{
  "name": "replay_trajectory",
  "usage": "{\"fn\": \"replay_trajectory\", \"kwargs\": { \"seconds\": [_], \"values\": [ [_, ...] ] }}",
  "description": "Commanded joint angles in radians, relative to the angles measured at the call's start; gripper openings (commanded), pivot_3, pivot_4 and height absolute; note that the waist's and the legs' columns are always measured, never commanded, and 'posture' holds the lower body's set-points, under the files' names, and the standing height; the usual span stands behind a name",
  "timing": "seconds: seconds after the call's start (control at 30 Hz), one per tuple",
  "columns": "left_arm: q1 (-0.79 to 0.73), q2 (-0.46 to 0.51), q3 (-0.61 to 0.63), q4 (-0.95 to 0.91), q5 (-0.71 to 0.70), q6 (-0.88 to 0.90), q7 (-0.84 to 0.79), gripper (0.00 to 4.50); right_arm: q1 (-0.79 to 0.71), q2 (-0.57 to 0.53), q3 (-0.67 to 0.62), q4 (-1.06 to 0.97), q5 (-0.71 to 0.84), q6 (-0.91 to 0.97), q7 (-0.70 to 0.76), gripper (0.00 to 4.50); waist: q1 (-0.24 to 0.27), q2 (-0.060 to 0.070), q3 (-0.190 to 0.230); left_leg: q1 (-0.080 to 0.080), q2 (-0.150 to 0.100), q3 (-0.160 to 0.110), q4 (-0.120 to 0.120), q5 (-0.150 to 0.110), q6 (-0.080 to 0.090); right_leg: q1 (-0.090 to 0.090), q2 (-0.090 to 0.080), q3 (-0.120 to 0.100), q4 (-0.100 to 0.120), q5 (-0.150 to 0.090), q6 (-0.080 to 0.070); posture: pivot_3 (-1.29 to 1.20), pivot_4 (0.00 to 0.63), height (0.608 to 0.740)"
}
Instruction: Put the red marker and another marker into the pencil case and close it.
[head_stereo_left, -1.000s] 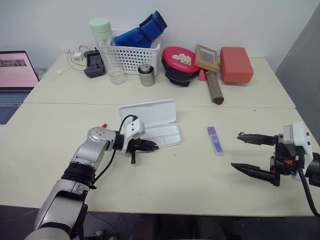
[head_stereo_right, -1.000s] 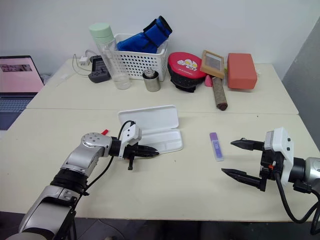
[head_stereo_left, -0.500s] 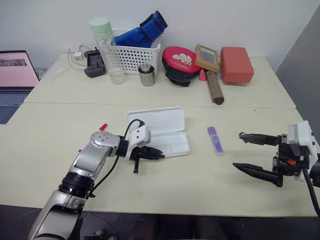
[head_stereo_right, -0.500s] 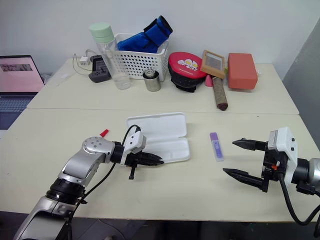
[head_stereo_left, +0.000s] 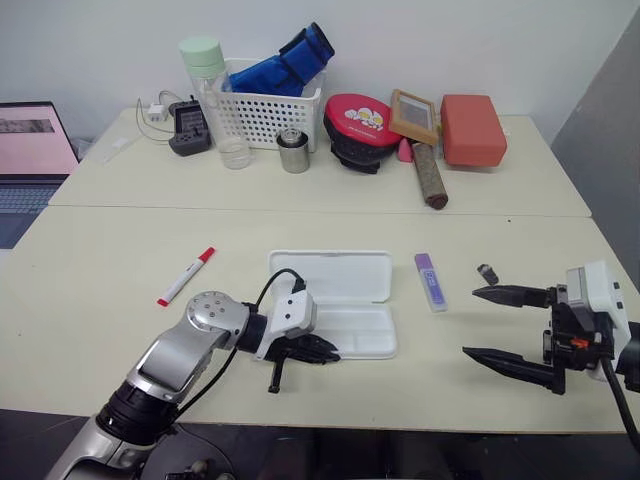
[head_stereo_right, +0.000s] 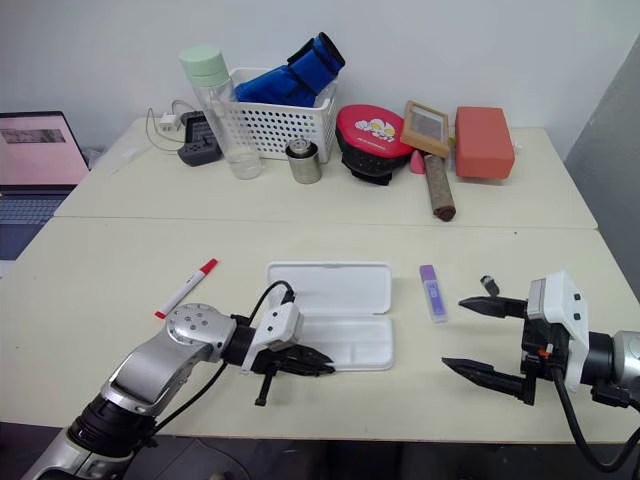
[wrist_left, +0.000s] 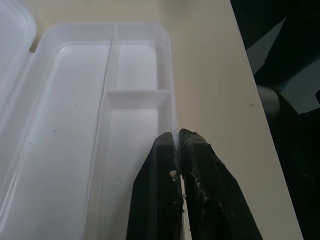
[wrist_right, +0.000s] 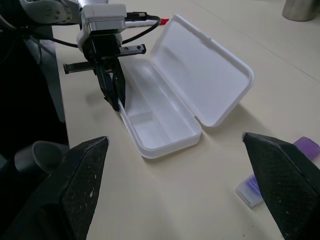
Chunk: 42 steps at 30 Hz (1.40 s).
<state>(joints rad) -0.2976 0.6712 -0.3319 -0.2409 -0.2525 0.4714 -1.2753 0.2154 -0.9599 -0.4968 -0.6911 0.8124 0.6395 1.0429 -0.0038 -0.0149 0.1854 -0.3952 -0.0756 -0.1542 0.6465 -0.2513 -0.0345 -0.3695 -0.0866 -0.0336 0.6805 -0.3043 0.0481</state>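
**Case held by a thin edge, both markers still outside**

The left gripper (head_stereo_left: 318, 350) is pinched shut on the near wall of the pencil case (head_stereo_left: 345, 300), which lies open near the table's near edge with its lid flat on the far side and its divided tray empty. In the left wrist view the black fingers (wrist_left: 200, 165) clamp only the thin rim of the tray. That hold looks slight: a tug could let the plastic slip free, or tip the light case and swing the lid over.

The right gripper (head_stereo_left: 505, 325) hangs with its jaws spread wide and nothing in them, to the right of the case. The purple marker (head_stereo_left: 430, 281) lies just right of the lid, between case and gripper. A small dark cap-like piece (head_stereo_left: 488, 273) sits close by and might be nudged or grabbed by mistake.

The red marker (head_stereo_left: 186, 275) lies well to the left of the case, so a clumsy reach could roll it farther away.
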Motion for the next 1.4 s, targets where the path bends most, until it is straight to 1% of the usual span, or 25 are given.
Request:
{"fn": "replay_trajectory", "kwargs": {
  "seconds": [0.03, 0.17, 0.4, 0.47, 0.53, 0.6, 0.63, 0.67, 0.73, 0.97, 1.13, 1.2, 1.3, 1.4],
  "values": [
    [0.011, -0.001, -0.021, -0.028, -0.005, -0.008, 0.005, 0.04, -0.002, -0.007, -0.029, -0.02, 0.009, -0.015, 0.005, 4.5, 0.0, 0.0, 0.0, 0.0, 0.0, 0.0, 0.0, 0.0, 0.0, 0.0, 0.0, 0.0, 0.0, 0.0, 0.0, 0.0, 0.15, 0.74],
    [0.018, 0.011, -0.021, -0.034, -0.014, -0.004, -0.003, 0.04, -0.001, -0.007, -0.03, -0.02, 0.008, -0.015, 0.002, 4.5, 0.0, 0.0, 0.0, 0.0, 0.0, 0.0, 0.0, 0.0, 0.0, 0.0, 0.0, 0.0, 0.0, 0.0, 0.0, 0.0, 0.15, 0.74],
    [0.013, 0.0, -0.02, -0.022, -0.013, -0.002, 0.017, 0.04, -0.012, -0.007, -0.016, -0.009, -0.001, -0.023, 0.004, 4.5, 0.0, 0.0, 0.0, 0.0, 0.0, 0.0, 0.0, 0.0, 0.0, 0.0, 0.0, 0.0, 0.0, 0.0, 0.0, 0.0, 0.15, 0.74],
    [0.014, 0.002, -0.015, -0.031, -0.03, 0.022, 0.016, 0.54, -0.014, -0.008, -0.014, -0.006, -0.002, -0.025, 0.006, 4.5, 0.0, 0.0, 0.0, 0.0, 0.0, 0.0, 0.0, 0.0, 0.0, 0.0, 0.0, 0.0, 0.0, 0.0, 0.0, 0.0, 0.15, 0.74],
    [0.016, 0.007, -0.006, -0.047, -0.057, 0.048, 0.009, 0.84, -0.018, -0.01, -0.013, -0.002, -0.001, -0.026, 0.008, 4.5, 0.0, 0.0, 0.0, 0.0, 0.0, 0.0, 0.0, 0.0, 0.0, 0.0, 0.0, 0.0, 0.0, 0.0, 0.0, 0.0, 0.15, 0.74],
    [0.017, 0.009, -0.002, -0.055, -0.068, 0.06, 0.012, 1.27, -0.02, -0.012, -0.011, 0.002, -0.002, -0.027, 0.011, 4.5, 0.0, 0.0, 0.0, 0.0, 0.0, 0.0, 0.0, 0.0, 0.0, 0.0, 0.0, 0.0, 0.0, 0.0, 0.0, 0.0, 0.15, 0.74],
    [0.017, 0.011, -0.003, -0.056, -0.068, 0.061, 0.014, 1.4, -0.022, -0.013, -0.01, 0.003, -0.003, -0.028, 0.011, 4.5, 0.0, 0.0, 0.0, 0.0, 0.0, 0.0, 0.0, 0.0, 0.0, 0.0, 0.0, 0.0, 0.0, 0.0, 0.0, 0.0, 0.15, 0.74],
    [0.017, 0.012, -0.005, -0.058, -0.067, 0.061, 0.017, 1.7, -0.023, -0.014, -0.009, 0.006, -0.003, -0.029, 0.013, 4.5, 0.0, 0.0, 0.0, 0.0, 0.0, 0.0, 0.0, 0.0, 0.0, 0.0, 0.0, 0.0, 0.0, 0.0, 0.0, 0.0, 0.15, 0.74],
    [0.019, 0.015, -0.006, -0.063, -0.071, 0.069, 0.02, 1.98, -0.028, -0.017, -0.005, 0.011, -0.003, -0.031, 0.016, 4.5, 0.0, 0.0, 0.0, 0.0, 0.0, 0.0, 0.0, 0.0, 0.0, 0.0, 0.0, 0.0, 0.0, 0.0, 0.0, 0.0, 0.15, 0.74],
    [0.019, 0.017, 0.004, -0.096, -0.105, 0.102, 0.023, 3.36, -0.034, -0.019, 0.0, 0.02, -0.003, -0.031, 0.022, 4.5, 0.0, 0.0, 0.0, 0.0, 0.0, 0.0, 0.0, 0.0, 0.0, 0.0, 0.0, 0.0, 0.0, 0.0, 0.0, 0.0, 0.15, 0.74],
    [-0.002, 0.009, 0.054, -0.144, -0.204, 0.178, 0.027, 4.35, -0.042, -0.021, 0.002, 0.027, -0.005, -0.03, 0.028, 4.5, 0.0, 0.0, 0.0, 0.0, 0.0, 0.0, 0.0, 0.0, 0.0, 0.0, 0.0, 0.0, 0.0, 0.0, 0.0, 0.0, 0.15, 0.74],
    [-0.01, 0.007, 0.086, -0.165, -0.247, 0.208, 0.04, 4.43, -0.046, -0.021, 0.004, 0.027, -0.004, -0.029, 0.028, 4.5, 0.0, 0.0, 0.0, 0.0, 0.0, 0.0, 0.0, 0.0, 0.0, 0.0, 0.0, 0.0, 0.0, 0.0, 0.0, 0.0, 0.15, 0.74],
    [-0.031, -0.023, 0.209, -0.222, -0.407, 0.314, 0.103, 4.43, -0.061, -0.019, 0.012, 0.029, 0.001, -0.029, 0.025, 4.5, -0.001, 0.0, 0.0, 0.0, 0.0, 0.0, 0.0, 0.0, 0.0, 0.0, 0.0, 0.0, 0.0, 0.0, 0.0, 0.0, 0.15, 0.74],
    [-0.074, -0.053, 0.401, -0.235, -0.582, 0.413, 0.241, 4.43, -0.101, -0.009, 0.012, 0.034, 0.017, -0.038, 0.015, 4.5, -0.001, 0.0, 0.0, 0.0, 0.0, -0.001, 0.0, 0.0, 0.0, 0.0, 0.0, 0.0, 0.0, 0.0, 0.0, 0.0, 0.15, 0.74]
  ]
}}
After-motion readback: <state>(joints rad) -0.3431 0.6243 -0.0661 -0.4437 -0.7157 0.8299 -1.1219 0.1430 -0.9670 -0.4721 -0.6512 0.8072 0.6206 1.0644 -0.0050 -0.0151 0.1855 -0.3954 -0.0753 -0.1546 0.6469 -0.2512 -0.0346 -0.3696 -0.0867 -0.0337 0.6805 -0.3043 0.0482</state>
